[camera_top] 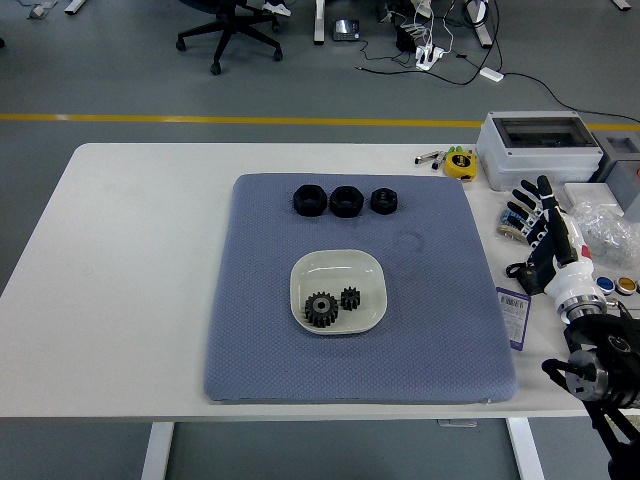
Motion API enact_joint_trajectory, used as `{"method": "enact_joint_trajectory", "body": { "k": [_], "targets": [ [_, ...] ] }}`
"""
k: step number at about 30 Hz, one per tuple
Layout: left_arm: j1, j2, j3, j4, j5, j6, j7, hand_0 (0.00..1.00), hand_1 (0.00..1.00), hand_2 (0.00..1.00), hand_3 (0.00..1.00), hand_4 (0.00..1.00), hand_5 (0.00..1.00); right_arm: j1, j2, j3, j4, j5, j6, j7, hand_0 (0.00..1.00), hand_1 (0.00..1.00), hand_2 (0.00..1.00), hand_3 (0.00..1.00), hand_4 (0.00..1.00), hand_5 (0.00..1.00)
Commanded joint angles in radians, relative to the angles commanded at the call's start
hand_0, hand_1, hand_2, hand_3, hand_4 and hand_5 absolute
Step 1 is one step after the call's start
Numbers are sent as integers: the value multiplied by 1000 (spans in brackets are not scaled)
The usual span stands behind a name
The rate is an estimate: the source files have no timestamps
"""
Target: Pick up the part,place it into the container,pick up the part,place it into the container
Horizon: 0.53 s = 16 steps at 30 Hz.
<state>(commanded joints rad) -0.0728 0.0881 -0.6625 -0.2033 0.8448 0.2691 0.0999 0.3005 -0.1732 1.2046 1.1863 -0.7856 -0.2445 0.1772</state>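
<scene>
A white square dish (338,266) sits in the middle of a blue-grey mat (350,360). In the dish lie a large black gear (321,309) and a small black gear (350,298). Three black nut-like parts (343,201) stand in a row at the mat's far edge. My right hand (538,222) is to the right of the mat, over the table's right side, fingers spread and holding nothing. My left arm is out of view.
A grey electrical box (537,146) stands at the back right. A yellow tape measure (460,162) and pens (429,158) lie next to it. Plastic bags (605,225) and small items clutter the right edge. A labelled card (512,310) lies by the mat.
</scene>
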Motion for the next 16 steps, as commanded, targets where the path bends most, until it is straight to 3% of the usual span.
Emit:
{"method": "enact_joint_trajectory", "body": {
  "k": [13,16],
  "targets": [
    [-7,-5,28,2,-50,7,-11,676,639,637,551,603,590,-3,0,0,-4,10,63,4,866,819,822,823,998,839],
    [-8,-6,31,2,-56,8,-12,676,639,637,551,603,590,-4,1,-3,-5,29,58,10,866,819,822,823,998,839]
  ]
}}
